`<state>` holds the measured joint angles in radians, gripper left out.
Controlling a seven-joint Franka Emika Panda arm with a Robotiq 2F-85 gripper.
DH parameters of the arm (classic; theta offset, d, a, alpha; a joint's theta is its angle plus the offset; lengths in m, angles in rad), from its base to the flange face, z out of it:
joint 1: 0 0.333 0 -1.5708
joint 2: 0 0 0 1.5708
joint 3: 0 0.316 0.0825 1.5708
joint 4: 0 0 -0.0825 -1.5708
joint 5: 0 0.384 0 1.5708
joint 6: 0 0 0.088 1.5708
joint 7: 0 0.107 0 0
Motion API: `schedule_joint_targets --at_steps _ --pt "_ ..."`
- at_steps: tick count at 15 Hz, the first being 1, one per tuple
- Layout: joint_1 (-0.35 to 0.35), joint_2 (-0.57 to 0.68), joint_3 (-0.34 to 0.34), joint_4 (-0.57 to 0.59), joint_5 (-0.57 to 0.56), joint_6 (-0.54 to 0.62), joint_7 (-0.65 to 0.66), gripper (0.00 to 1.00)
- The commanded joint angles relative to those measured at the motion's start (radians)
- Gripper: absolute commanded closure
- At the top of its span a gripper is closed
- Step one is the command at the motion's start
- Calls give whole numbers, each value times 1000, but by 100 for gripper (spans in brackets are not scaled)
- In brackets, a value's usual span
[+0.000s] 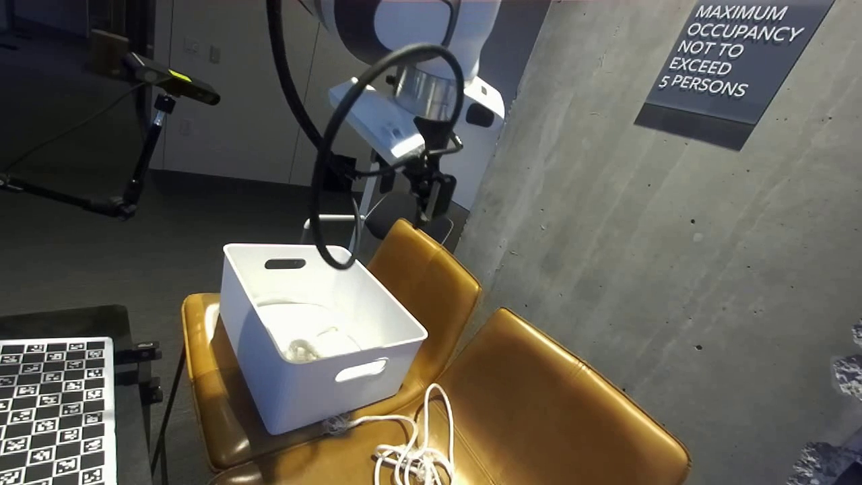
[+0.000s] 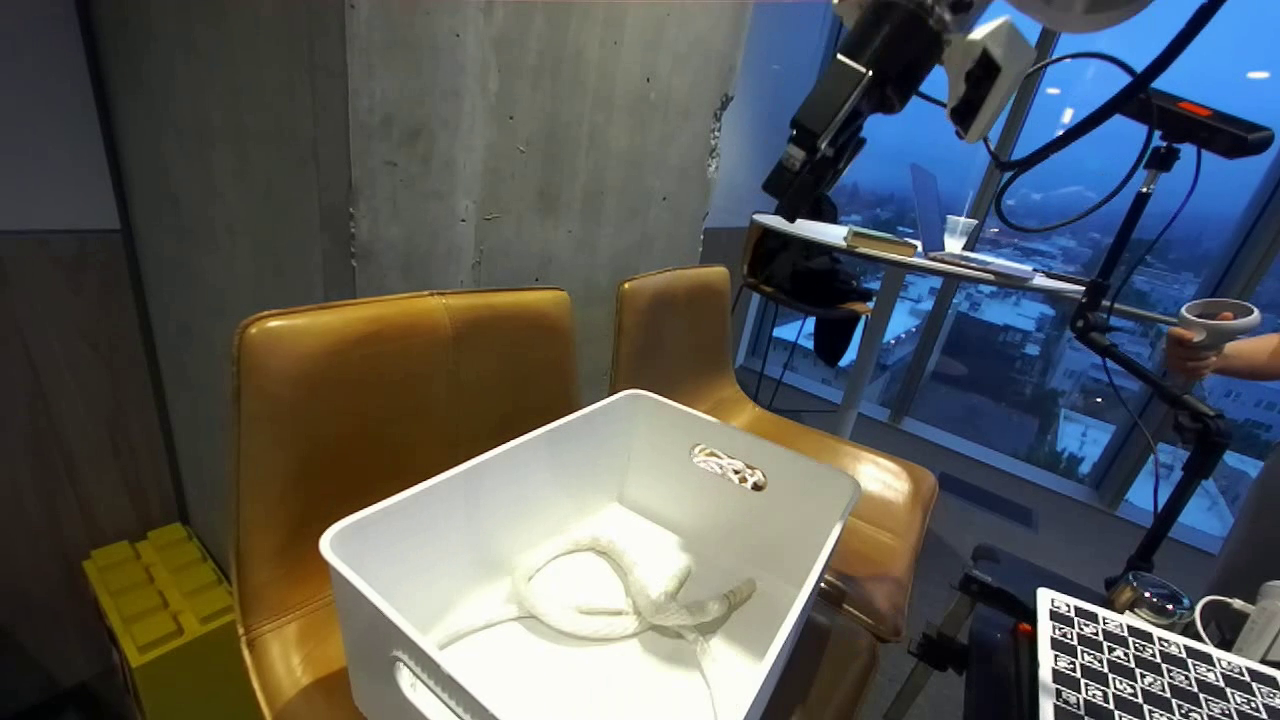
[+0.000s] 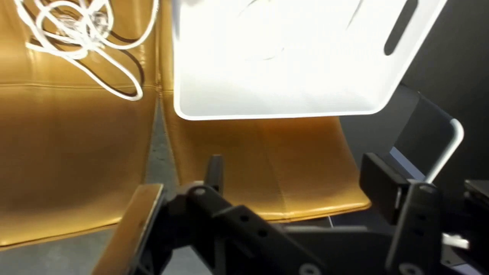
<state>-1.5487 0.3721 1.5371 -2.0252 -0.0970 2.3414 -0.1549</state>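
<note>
My gripper point(image 3: 296, 179) is open and holds nothing. It hangs in the air near the top of the tan chair backrest point(image 3: 267, 164); it also shows in both exterior views point(image 1: 432, 195) point(image 2: 805, 175). A white bin point(image 1: 303, 397) with handle holes sits on that chair's seat, below the gripper; it shows in the other views too point(image 2: 480, 510) point(image 3: 275, 101). A thick whitish rope point(image 2: 660, 590) lies looped inside the bin; glare washes it out in the wrist view. A thinner white cord point(image 1: 417, 463) lies tangled on the neighbouring tan chair, also in the wrist view point(image 3: 86, 36).
A concrete wall point(image 1: 673, 269) rises behind the chairs. A checkered board point(image 1: 54, 411) and a camera on a jointed stand point(image 1: 172, 81) are opposite. A black cable point(image 1: 323, 155) loops from the arm. A yellow box point(image 2: 170, 620) stands beside a chair. A person's hand point(image 2: 1190, 350) holds a controller.
</note>
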Motion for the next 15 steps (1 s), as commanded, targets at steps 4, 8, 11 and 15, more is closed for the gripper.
schedule_joint_targets --at_steps 4,8,11,15 --pt "247 34 -490 62 -37 6 -139 0" --pt "508 147 -819 154 -85 13 -109 0" --pt "732 235 -1059 250 -12 18 -127 0" --pt "957 319 -1292 322 128 48 -134 0"
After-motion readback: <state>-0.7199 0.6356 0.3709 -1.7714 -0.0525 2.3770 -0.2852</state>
